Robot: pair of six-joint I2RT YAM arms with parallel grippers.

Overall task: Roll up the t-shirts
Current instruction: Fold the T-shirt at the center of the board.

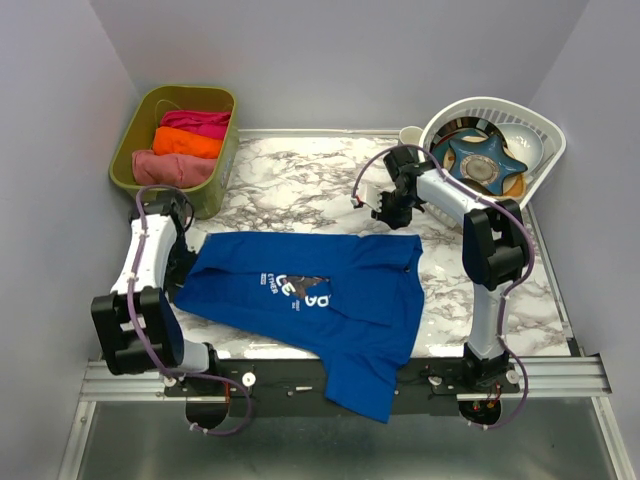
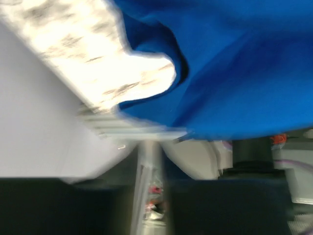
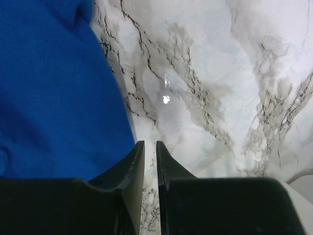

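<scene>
The royal-blue t-shirt (image 1: pixel 330 290) lies spread flat on the marble table (image 1: pixel 300 180), chest graphic up, with a sleeve hanging over the front edge. My left gripper (image 1: pixel 183 262) is at the shirt's hem. The left wrist view is motion-blurred: it shows blue cloth (image 2: pixel 234 73) above the table edge, and the jaws cannot be made out. My right gripper (image 1: pixel 385 212) hovers just beyond the shirt's far right corner. In the right wrist view my right gripper (image 3: pixel 150 143) has its fingers a narrow gap apart over bare marble, holding nothing, with the t-shirt (image 3: pixel 54 88) to its left.
A green bin (image 1: pixel 215 185) with rolled pink, orange and magenta cloths stands at the back left. A white basket (image 1: pixel 545 135) of dishes sits at the back right, a white cup (image 1: pixel 410 135) beside it. A metal rail (image 1: pixel 560 375) runs along the front edge.
</scene>
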